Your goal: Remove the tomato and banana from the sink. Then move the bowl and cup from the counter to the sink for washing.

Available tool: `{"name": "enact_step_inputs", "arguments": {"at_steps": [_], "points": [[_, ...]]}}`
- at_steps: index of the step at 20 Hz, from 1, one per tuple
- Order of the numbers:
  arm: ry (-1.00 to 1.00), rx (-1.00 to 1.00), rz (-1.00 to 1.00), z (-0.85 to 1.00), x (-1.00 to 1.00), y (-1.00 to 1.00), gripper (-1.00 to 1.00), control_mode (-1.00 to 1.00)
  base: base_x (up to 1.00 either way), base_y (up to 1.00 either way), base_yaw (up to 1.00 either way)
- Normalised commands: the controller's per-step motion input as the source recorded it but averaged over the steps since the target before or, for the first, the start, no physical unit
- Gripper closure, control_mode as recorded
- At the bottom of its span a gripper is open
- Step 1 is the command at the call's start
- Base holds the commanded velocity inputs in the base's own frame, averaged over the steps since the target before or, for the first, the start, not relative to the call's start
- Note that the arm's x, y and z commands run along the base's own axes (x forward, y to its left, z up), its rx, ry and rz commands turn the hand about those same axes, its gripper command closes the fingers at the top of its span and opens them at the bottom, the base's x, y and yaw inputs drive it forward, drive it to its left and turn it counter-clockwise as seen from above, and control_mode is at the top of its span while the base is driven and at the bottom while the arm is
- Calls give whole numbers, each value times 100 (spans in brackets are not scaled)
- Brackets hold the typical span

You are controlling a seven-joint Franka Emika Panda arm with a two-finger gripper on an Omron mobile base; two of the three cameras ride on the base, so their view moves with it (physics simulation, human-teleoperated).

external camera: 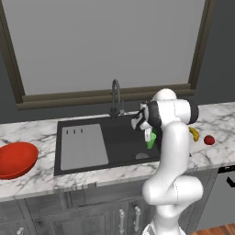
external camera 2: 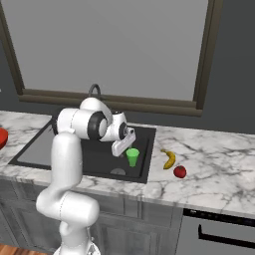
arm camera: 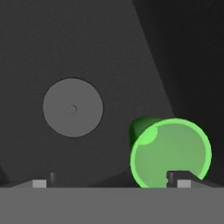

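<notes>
Now cup (external camera 2: pixel 132 157) upright in sink (external camera 2: pixel 144 137); claw (arm camera: pixel 111 183) wide open, holding nothing.

A wide window (external camera: pixel 105 43) with a dark brown frame and pale grey pane fills the far wall (external camera: pixel 220 59), which is dark grey. Grey cabinet fronts (external camera: pixel 55 215) with metal handles stand below, and wooden floor (external camera: pixel 220 229) shows at near right.

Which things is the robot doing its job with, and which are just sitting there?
For the job: tomato, banana, sink, bowl, cup, counter, claw.

Just there: faucet, window, drainboard, cabinets.
</notes>
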Motion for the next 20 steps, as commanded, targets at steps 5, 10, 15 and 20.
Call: {"name": "enact_step_inputs", "arguments": {"at_steps": [5, 10, 15, 20], "points": [[0, 0, -6, 25, -21, 2, -100, -100, 0, 0, 0], [0, 0, -7, 28, -21, 1, -100, -100, 0, 0, 0], [0, 0, -7, 31, -22, 2, -100, -100, 0, 0, 0], [0, 1, -9, 29, -25, 3, -100, -100, 0, 0, 0]]}}
